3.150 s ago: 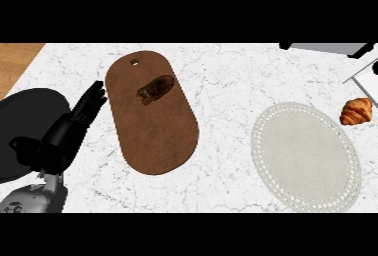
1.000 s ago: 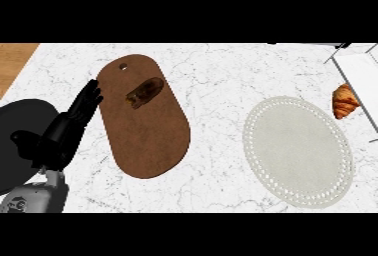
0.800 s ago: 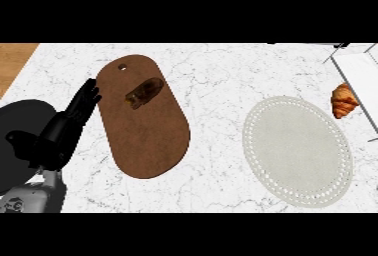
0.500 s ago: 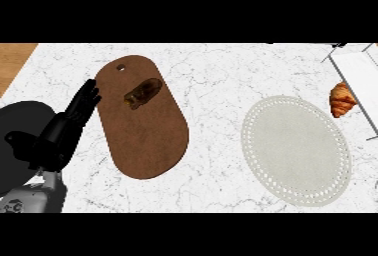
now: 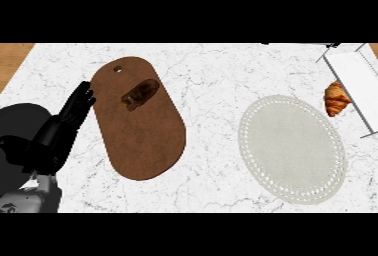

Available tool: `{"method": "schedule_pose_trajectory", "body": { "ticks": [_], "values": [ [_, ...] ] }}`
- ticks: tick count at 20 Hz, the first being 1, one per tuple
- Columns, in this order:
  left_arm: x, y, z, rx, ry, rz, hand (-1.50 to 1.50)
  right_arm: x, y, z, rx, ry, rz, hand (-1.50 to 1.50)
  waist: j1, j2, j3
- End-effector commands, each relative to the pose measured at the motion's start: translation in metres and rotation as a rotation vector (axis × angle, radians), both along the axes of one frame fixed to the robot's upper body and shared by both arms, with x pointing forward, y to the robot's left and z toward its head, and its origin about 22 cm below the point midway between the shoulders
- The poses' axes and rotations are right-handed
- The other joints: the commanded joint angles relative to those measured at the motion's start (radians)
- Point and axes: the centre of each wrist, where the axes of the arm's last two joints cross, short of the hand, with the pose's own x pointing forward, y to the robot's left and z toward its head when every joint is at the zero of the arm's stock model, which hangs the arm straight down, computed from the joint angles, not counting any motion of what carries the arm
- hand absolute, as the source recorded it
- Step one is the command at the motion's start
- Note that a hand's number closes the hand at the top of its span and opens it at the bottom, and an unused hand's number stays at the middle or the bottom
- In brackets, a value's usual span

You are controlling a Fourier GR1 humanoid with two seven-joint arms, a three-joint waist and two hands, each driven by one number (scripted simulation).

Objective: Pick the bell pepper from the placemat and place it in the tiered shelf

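Now, over at the left: left hand (image 5: 71, 116), black, fingers straight and relaxed, grasping nothing, stretched toward the far side just beside the left edge of the brown cutting board (image 5: 148, 145). Cannot tell whether touching that edge or just apart from it. Grey forearm (image 5: 29, 200) below it, in the near left corner.

On the far half of the board, a small dark brown item (image 5: 140, 94), lying tilted; too dark to tell what kind of food. Small round hole near the board's far end.

Right of the board, well apart on the white marble counter (image 5: 214, 75): the pale oval placemat (image 5: 295, 150) with a beaded rim. Bell pepper nowhere to be made out, neither on the mat nor by the shelf.

Far right: a croissant (image 5: 337, 98), between the placemat's far edge and the tiered shelf (image 5: 356, 75), just beside the shelf's frame. Shelf cut off by the right edge.
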Motion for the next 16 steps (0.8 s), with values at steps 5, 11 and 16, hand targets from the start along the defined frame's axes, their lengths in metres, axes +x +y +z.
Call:
{"method": "schedule_pose_trajectory", "body": {
  "ticks": [5, 11, 16],
  "values": [
    [0.0, -0.002, -0.014, 0.01, 0.021, 0.016, 0.0, 0.003, 0.009, 0.026, 0.073, 0.223, -0.247, -1.5, -0.019, -0.005, 0.006],
    [0.001, 0.007, -0.006, 0.004, 0.039, 0.013, 0.0, 0.007, 0.03, 0.058, -0.029, 0.024, -0.196, -1.5, -0.013, -0.005, 0.007],
    [0.002, 0.005, 0.004, 0.003, 0.019, 0.012, 0.0, -0.002, 0.039, 0.103, -0.085, -0.246, -0.128, -1.5, -0.014, -0.007, 0.007]
  ]
}}
